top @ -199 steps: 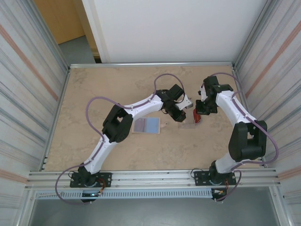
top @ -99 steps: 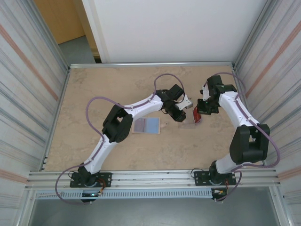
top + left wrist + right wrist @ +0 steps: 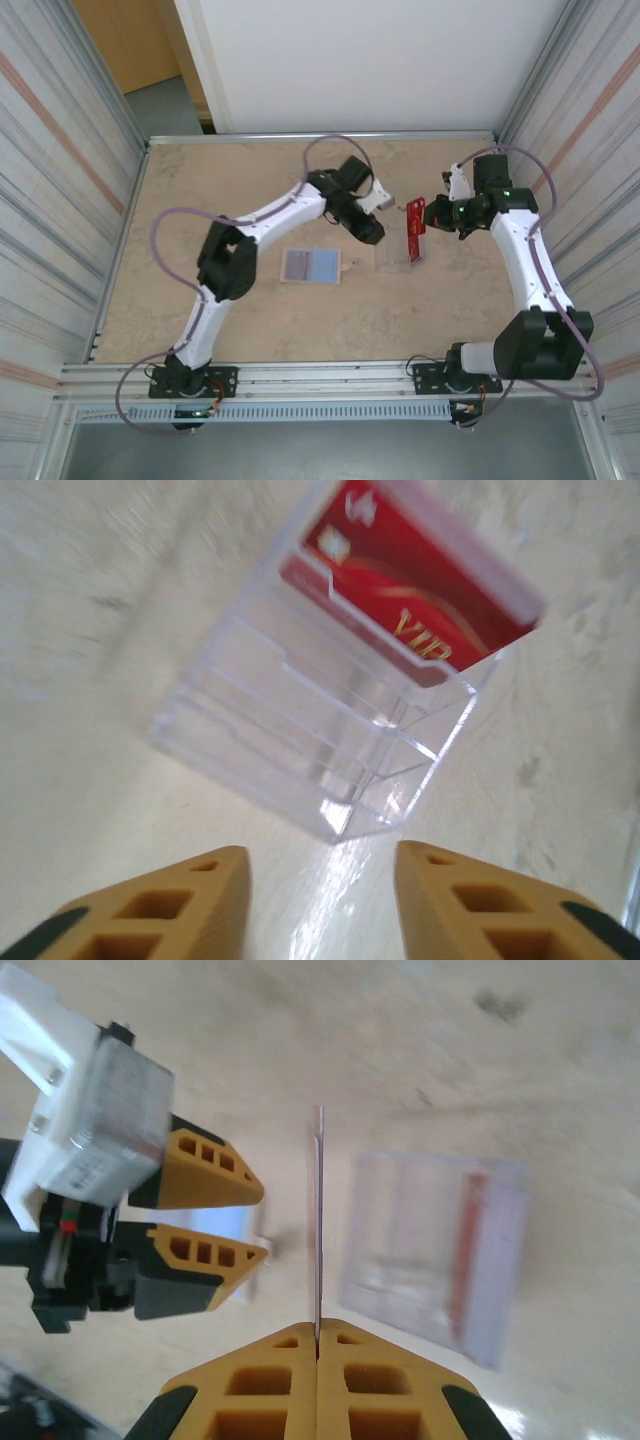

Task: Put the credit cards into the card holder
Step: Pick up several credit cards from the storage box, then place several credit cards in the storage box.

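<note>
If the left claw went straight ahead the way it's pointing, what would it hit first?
Probably the near corner of the clear card holder, just ahead of the open left claw; depth is hard to judge.

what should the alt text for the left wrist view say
A clear plastic card holder with several slots sits on the pale table, a red card marked VIP in its far slot. The left gripper is open just short of it.
</note>
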Action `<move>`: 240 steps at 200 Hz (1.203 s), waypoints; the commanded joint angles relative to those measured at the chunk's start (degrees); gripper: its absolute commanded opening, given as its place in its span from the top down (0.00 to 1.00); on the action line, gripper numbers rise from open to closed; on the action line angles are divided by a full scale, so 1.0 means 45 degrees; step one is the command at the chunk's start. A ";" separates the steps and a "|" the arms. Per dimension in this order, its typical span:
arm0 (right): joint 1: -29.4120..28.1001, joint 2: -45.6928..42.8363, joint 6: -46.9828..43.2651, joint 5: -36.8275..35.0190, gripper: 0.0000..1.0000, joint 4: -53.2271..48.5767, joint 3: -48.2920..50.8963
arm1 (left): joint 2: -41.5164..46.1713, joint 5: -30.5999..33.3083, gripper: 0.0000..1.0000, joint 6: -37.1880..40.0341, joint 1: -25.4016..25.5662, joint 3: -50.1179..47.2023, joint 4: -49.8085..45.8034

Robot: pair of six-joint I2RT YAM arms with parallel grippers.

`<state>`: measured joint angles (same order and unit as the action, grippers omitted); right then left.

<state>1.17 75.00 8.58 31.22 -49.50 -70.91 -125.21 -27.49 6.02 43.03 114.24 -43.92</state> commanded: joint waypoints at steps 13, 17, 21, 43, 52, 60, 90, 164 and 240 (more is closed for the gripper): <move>-0.0432 -0.1133 0.1615 0.3965 1.00 0.3427 0.0687 | 0.3670 -0.1526 0.39 0.0091 -0.1544 -0.1543 0.0108; -0.0644 -0.1237 0.1815 0.4070 1.00 0.3867 0.0818 | 0.3952 -0.1764 0.37 0.0077 -0.1751 -0.1851 0.0237; -0.0898 -0.1359 0.2059 0.4095 1.00 0.4439 0.0993 | 0.4296 -0.2021 0.36 0.0043 -0.1947 -0.2168 0.0357; -0.2328 -0.1761 0.3041 0.3781 1.00 0.6848 0.1720 | 0.6133 -0.4061 0.29 -0.0466 -0.3154 -0.4246 0.1369; -0.2792 -0.1920 0.3857 0.3714 1.00 0.8580 0.2395 | 0.6876 -0.5244 0.25 -0.0955 -0.3739 -0.5194 0.2100; -0.3126 -0.1960 0.4641 0.3685 1.00 1.0149 0.2921 | 0.7409 -0.6564 0.23 -0.1462 -0.4262 -0.5993 0.2785; -0.4311 -0.1252 0.5791 0.3287 1.00 1.2732 0.3487 | 0.8989 -0.9055 0.16 -0.2550 -0.5772 -0.8469 0.4661; -0.6527 0.0238 0.6283 0.3301 1.00 1.4471 0.4021 | 1.0018 -0.8950 0.22 -0.3522 -0.6791 -1.1599 0.7280; -0.5752 -0.0224 0.5473 0.2715 1.00 1.2068 0.3985 | 0.9197 -0.9295 0.36 -0.4485 -0.5912 -1.1492 0.8262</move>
<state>-28.49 76.47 35.55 44.99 11.99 -53.01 -82.89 -68.51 -12.67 16.08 62.48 -8.58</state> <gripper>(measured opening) 0.046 0.638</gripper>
